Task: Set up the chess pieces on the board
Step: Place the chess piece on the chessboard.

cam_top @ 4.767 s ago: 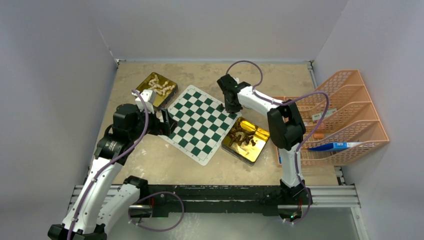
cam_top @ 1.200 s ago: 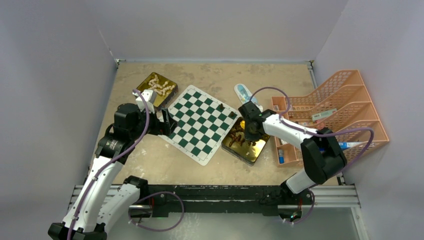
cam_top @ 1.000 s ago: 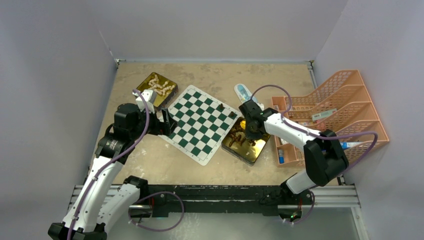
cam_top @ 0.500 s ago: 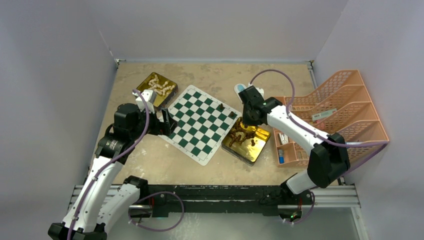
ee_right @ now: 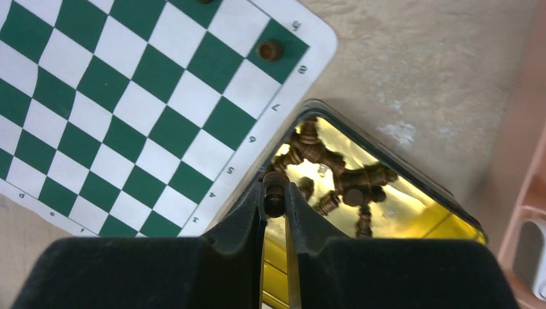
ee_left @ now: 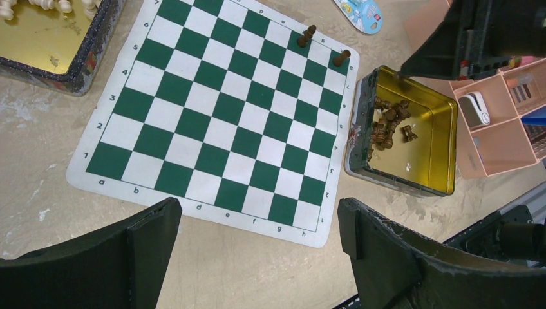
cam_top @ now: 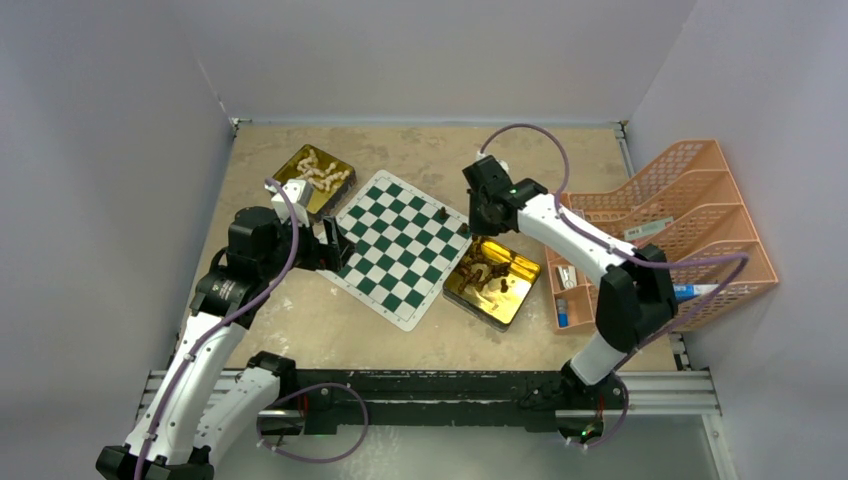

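Observation:
The green-and-white board [cam_top: 390,250] lies at an angle mid-table. Two dark brown chess pieces [cam_top: 441,213] [cam_top: 465,230] stand along its far right edge. My right gripper [cam_top: 480,215] hovers just beyond the board's right corner, shut on one dark brown piece [ee_right: 275,193] held upright between its fingertips. In the right wrist view the gripper [ee_right: 275,196] hangs over the near rim of the gold tin [ee_right: 393,212] with several loose dark pieces. My left gripper [ee_left: 257,215] is open and empty, above the board's near left edge [ee_left: 219,122]. Cream pieces fill a second gold tin [cam_top: 315,175].
An orange tiered desk tray [cam_top: 680,220] with small items stands on the right. A blue-and-white packet [ee_left: 360,9] lies behind the board. The tin of dark pieces [cam_top: 492,280] sits against the board's right side. Grey walls close in the table.
The right gripper lifted out of the tin of dark pieces and moved back and left toward the board's right corner, carrying a dark piece. The left arm stayed still.

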Motion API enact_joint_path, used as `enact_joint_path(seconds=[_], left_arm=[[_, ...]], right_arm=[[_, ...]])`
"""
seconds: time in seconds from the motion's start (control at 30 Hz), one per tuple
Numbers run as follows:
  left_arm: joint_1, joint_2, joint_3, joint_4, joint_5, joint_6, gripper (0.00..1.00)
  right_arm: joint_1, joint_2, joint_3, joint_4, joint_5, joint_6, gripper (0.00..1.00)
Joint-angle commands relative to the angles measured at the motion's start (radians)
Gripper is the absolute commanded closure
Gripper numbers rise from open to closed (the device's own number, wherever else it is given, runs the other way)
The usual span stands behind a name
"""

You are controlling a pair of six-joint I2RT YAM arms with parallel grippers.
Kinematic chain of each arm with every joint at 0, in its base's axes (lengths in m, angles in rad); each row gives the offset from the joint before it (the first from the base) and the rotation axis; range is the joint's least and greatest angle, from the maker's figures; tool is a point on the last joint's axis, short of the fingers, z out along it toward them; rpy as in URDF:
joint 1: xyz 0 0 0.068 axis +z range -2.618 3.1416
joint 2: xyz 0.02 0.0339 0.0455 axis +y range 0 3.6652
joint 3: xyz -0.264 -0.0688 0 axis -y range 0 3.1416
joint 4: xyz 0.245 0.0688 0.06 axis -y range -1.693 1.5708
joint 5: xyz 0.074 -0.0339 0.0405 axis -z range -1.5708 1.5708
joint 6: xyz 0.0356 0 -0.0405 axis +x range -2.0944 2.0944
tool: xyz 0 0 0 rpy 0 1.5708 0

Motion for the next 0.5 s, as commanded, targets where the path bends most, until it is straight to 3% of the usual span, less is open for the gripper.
enact_joint_path(seconds=[0.0,0.47], left_arm=[[-0.007,-0.015,0.0,0.028,-0.004,-0.009,0.08],[-0.007,-0.017,0.0,0.026,-0.005,-0.009,0.08]], right_arm=[[0.038,0.063,0.079,0.052,-0.048,-0.034,0.87],[0.081,0.342,0.257,0.043,0.021,-0.035,0.86]])
